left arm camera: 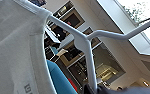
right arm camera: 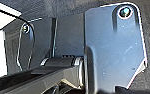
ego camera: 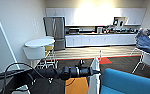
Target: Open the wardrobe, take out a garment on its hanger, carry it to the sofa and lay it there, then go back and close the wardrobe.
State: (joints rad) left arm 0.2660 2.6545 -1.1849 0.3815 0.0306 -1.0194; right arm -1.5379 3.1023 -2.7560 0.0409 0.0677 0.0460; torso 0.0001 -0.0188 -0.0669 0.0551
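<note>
Left gripper (ego camera: 93, 71) clamped on the hanger (left arm camera: 87, 47), arm held out level so the garment (ego camera: 94, 75) hangs free, just beside the sofa (ego camera: 131, 81) edge, ready for laying down. Right gripper state: cannot tell.

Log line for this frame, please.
phase: carrying | left gripper: holds hanger with garment | sofa: ahead right | person: seated

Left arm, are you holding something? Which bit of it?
Yes. The left gripper holds the white hanger by its shoulder bar, and the white T-shirt hangs on it beside the blue sofa.
</note>
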